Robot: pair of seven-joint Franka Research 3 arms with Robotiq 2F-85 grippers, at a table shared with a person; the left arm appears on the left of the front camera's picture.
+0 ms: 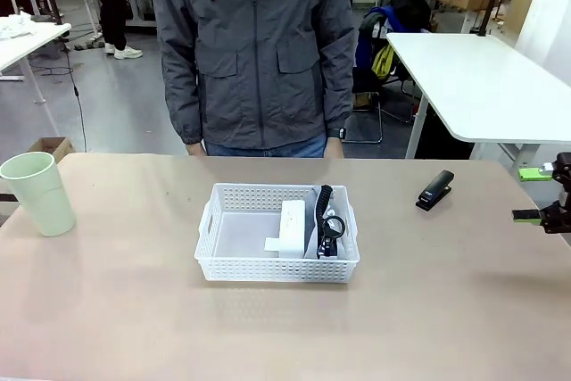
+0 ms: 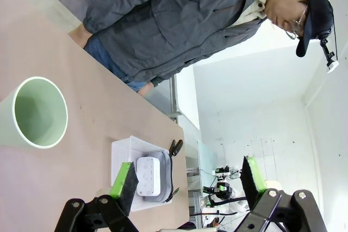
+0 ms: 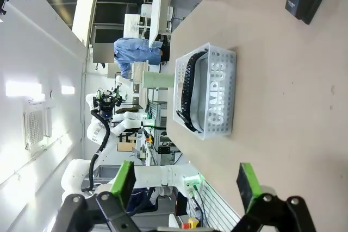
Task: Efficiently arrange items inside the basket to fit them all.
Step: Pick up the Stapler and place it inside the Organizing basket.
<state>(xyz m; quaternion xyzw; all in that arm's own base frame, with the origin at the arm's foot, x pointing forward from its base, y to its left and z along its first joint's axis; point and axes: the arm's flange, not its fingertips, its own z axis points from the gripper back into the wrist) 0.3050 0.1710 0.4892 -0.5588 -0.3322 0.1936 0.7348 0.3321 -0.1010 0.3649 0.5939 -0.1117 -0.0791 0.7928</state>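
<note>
The right gripper (image 1: 533,194) is hanging wide open and empty. The black stapler (image 1: 435,190) is lying near, ahead of its fingertips, between it and the basket (image 1: 268,271), with its long axis slanting across the fingers' line. The left gripper (image 2: 187,173), also open and empty, is sitting farther off.

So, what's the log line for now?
basket: holds white box, grey pouch; black stapler: on table, right of basket; green cup: table, left; left gripper: open; right gripper: open
</note>
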